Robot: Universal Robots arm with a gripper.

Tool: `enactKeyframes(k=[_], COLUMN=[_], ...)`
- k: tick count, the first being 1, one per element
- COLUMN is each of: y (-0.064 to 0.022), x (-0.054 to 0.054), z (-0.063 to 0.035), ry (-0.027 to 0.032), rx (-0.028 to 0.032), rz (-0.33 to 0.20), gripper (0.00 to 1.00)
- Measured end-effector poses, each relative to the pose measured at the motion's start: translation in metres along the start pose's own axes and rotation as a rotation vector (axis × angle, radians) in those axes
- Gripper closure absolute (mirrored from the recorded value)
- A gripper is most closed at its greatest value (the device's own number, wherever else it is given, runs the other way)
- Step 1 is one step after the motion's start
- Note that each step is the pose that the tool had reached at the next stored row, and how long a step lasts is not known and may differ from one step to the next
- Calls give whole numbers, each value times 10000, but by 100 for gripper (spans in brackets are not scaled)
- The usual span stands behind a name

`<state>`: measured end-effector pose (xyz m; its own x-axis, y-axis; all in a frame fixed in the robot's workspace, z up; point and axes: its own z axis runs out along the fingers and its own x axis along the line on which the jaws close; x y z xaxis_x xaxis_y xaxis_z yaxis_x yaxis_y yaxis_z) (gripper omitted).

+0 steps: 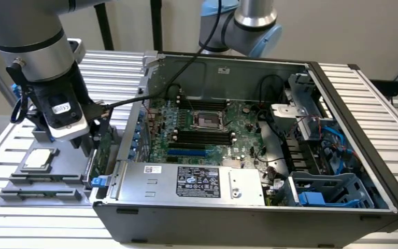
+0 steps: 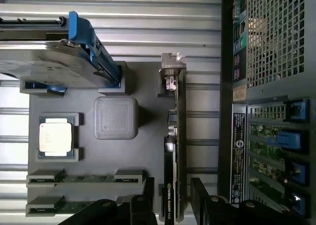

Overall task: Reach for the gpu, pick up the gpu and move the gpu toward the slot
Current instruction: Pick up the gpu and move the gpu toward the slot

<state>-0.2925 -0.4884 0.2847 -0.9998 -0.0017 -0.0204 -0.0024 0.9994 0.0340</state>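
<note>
The gpu [image 2: 174, 136] stands edge-on in a grey fixture [image 2: 123, 160], a thin dark card with its metal bracket at one end, close to the computer case's outer wall [image 2: 227, 86]. My gripper [image 2: 175, 201] is open, with one dark finger [image 2: 148, 200] on each side of the card's end and a small gap on both sides. In the exterior view the gripper [image 1: 94, 148] hangs low over the gpu [image 1: 102, 158], at the left of the open case. The blue slot [image 1: 185, 153] lies on the motherboard inside the case.
On the fixture are a silver hard drive [image 2: 44, 62] in a blue frame, a square processor chip [image 2: 56, 136] [image 1: 39, 158], memory sticks [image 2: 84, 178] and a grey block [image 2: 116, 117]. The case wall [image 1: 133, 140] rises between gpu and motherboard. A labelled silver box [image 1: 192, 181] sits inside the case front.
</note>
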Motion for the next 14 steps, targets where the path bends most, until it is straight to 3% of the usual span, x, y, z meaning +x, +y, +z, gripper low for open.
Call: enactKeyframes(k=[8, 14], y=[2, 123], x=[-20, -20], z=[145, 257], ry=[-2, -2], rx=[3, 6], rz=[24, 53], gripper=[58, 58])
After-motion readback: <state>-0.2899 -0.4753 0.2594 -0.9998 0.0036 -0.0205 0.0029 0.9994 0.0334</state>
